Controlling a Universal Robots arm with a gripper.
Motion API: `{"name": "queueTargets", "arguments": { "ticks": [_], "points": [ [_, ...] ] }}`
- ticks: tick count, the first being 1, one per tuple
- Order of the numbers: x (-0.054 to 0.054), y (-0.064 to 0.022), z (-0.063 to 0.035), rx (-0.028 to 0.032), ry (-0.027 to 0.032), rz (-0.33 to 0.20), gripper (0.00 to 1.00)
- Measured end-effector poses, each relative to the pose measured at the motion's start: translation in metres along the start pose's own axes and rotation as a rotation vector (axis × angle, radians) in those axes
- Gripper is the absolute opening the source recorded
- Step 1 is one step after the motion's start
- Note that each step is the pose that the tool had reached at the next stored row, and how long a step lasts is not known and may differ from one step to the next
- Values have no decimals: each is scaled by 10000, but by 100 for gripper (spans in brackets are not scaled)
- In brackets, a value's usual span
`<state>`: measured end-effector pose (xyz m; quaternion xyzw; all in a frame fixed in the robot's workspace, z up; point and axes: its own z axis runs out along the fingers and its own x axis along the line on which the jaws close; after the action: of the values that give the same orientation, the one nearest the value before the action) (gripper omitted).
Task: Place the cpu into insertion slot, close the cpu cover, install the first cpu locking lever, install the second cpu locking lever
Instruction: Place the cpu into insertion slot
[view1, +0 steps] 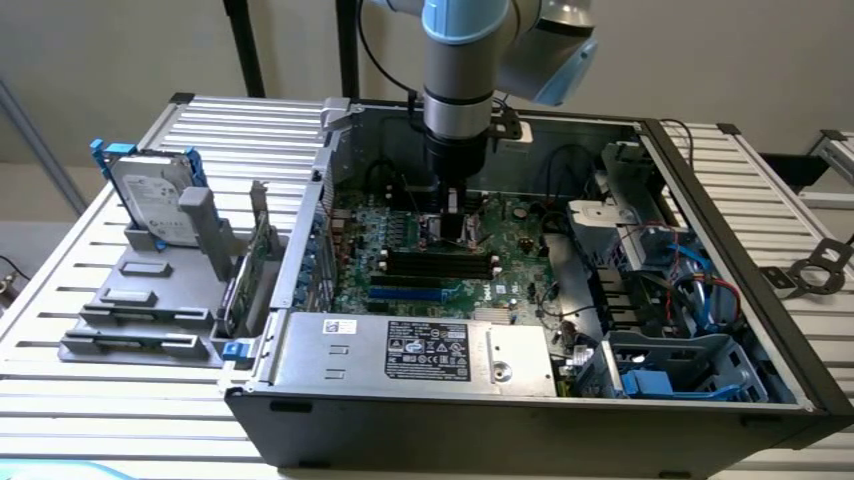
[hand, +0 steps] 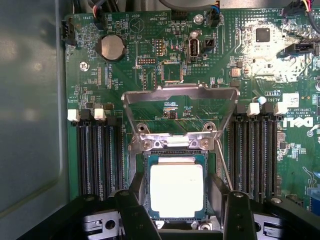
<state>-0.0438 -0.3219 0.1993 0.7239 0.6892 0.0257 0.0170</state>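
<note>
The fingers (hand: 134, 215) stand wide apart, empty, straddling the cpu (hand: 177, 190) — it seems seated flat in the insertion slot (hand: 175, 151), cpu cover (hand: 180, 93) raised. Keep clear and vertical — a nudge could unseat it.

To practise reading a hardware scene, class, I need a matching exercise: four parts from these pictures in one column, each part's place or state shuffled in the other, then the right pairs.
Parts
1. cpu
2. cpu cover
3. coin battery
4. hard drive

Places or states
A. standing upright outside the case
B. round, mounted on the green board
C. lying in the insertion slot
D. swung open, not closed over the slot

Pairs: 1-C, 2-D, 3-B, 4-A
</note>
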Motion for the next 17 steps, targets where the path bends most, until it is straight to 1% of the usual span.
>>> {"name": "queueTargets", "arguments": {
  "ticks": [4, 6, 7, 8, 10, 11, 12, 13, 14, 16, 17],
  "points": [
    [1, 3, -51, -1, 2, 1, 62],
    [1, 5, -97, 0, 4, 1, 62],
    [2, 7, -125, 0, 8, 1, 60],
    [2, 9, -153, 1, 10, 1, 60],
    [2, 0, -185, 1, 16, 1, 47],
    [1, -14, -190, 0, 18, 1, 47],
    [0, -35, -193, 0, 20, 1, 41],
    [-1, -62, -195, 3, 20, 2, 35],
    [-3, -96, -198, 6, 19, 0, 35],
    [-7, -167, -203, 9, 20, 1, 24],
    [-8, -192, -209, 10, 20, 1, 24]
  ]
}}
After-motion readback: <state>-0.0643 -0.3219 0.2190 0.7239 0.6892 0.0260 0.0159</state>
